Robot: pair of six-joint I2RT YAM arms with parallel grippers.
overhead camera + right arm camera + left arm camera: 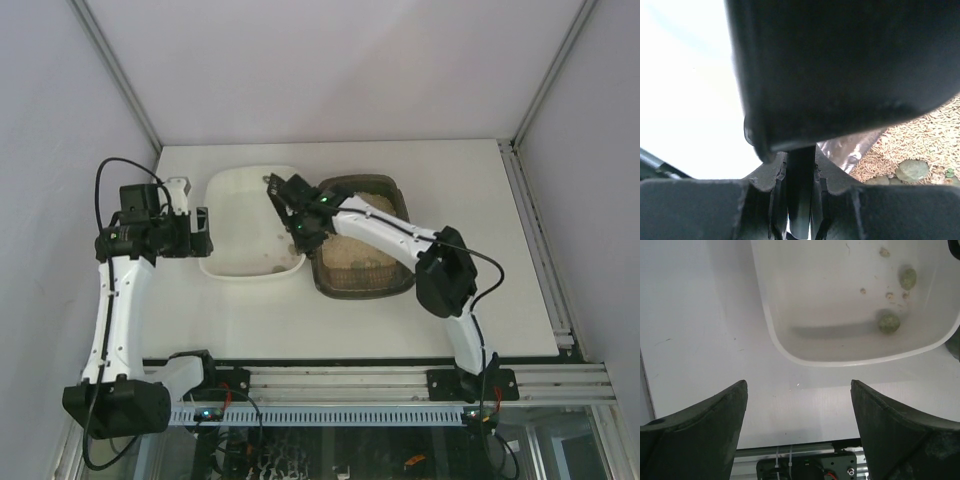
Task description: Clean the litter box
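On the bench (330,325), at mid-frame in the top view, the tray (250,274) lies just left of the litter box (362,291), with lumps (888,322) lying in the tray and in the litter box.

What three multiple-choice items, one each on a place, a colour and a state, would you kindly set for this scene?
1. In the top view, where does the white tray lie relative to the litter box? A to its left; B to its right; C stacked on it.
2. What colour are the larger clumps in the white tray? A red; B greenish; C blue.
3. Which gripper stands open? A the right; B both; C the left.

Answers: 1 A, the tray lies beside the box's left rim. 2 B, the left wrist view shows them greenish. 3 C, the left gripper has its fingers wide apart with nothing between them, while the right gripper is clamped on the black scoop.
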